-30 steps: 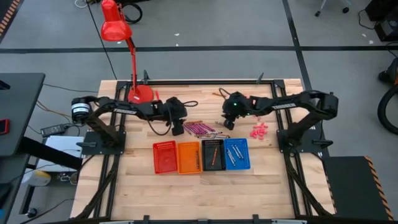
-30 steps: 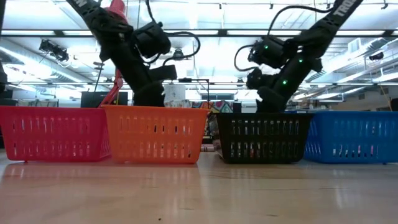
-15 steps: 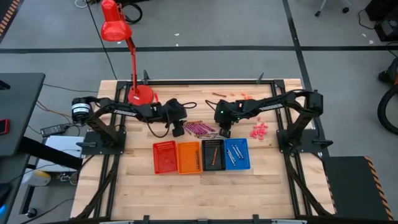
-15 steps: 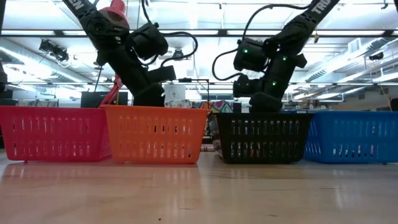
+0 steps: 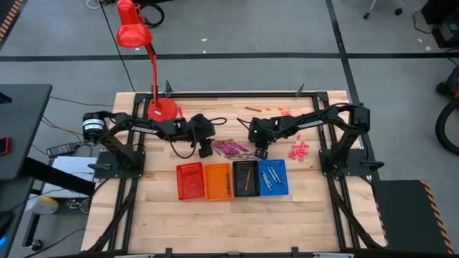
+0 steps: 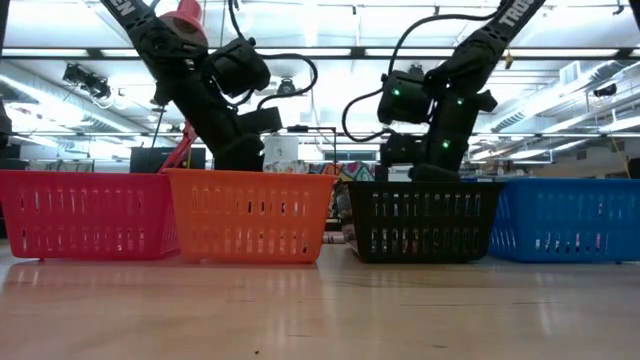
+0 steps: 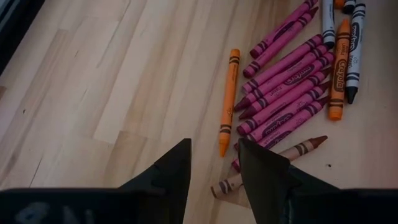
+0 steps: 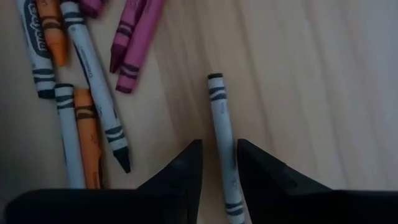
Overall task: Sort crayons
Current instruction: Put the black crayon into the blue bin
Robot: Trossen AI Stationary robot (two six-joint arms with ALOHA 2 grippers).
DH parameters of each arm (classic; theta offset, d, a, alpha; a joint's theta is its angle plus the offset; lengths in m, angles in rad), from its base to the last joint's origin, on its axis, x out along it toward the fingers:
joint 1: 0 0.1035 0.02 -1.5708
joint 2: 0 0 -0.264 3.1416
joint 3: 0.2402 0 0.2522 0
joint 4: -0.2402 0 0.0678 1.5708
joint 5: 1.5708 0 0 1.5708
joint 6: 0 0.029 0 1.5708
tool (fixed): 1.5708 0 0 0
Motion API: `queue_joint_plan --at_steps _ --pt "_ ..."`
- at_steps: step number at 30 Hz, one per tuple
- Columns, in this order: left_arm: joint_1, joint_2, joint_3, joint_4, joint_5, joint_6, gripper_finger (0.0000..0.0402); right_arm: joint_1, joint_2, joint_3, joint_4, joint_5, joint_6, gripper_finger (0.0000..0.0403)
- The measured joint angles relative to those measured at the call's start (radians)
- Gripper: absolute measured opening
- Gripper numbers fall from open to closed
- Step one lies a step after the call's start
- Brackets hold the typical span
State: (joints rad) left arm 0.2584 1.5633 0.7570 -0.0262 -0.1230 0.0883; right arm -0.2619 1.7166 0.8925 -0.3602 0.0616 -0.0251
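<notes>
A pile of crayons (image 5: pixel 233 148) lies flat on the table behind four baskets, mostly magenta (image 7: pixel 287 93), with orange and silvery grey ones. My left gripper (image 5: pixel 206 150) hovers at the pile's left end, open. The tip of an orange crayon (image 7: pixel 227 99) lies just ahead of its gap (image 7: pixel 214 158), and a brownish crayon (image 7: pixel 298 149) runs under one finger. My right gripper (image 5: pixel 260 153) points down at the pile's right end, open. Its fingers (image 8: pixel 219 148) stand on either side of a lone grey crayon (image 8: pixel 219 118). No touch shows.
Red (image 5: pixel 189 181), orange (image 5: pixel 217 181), black (image 5: pixel 245 178) and blue (image 5: pixel 273 177) baskets stand in a row near the pile; the black and blue ones hold crayons. Pink bits (image 5: pixel 298 150) lie to the right. A red lamp (image 5: pixel 161 107) stands at the far left.
My right gripper has come toward the table's near edge and a little left, down onto the right end of the crayon pile, and has tipped to point more steeply down.
</notes>
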Motion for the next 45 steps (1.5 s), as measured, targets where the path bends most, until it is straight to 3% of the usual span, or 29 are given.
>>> queue_joint_plan --at_steps 16,26,45 --pt "0.0 0.001 0.0 0.0 0.0 0.0 0.0144 -0.001 -0.004 -0.023 -0.012 -0.003 -0.027 0.0029" --pt "0.0 0.001 0.002 -0.008 0.0 0.0 0.0144 0.02 0.002 0.074 -0.109 -0.003 -0.054 0.0033" --pt "0.0 0.001 0.002 -0.008 0.0 0.005 0.0144 0.117 -0.002 0.334 -0.546 -0.027 -0.149 0.0034"
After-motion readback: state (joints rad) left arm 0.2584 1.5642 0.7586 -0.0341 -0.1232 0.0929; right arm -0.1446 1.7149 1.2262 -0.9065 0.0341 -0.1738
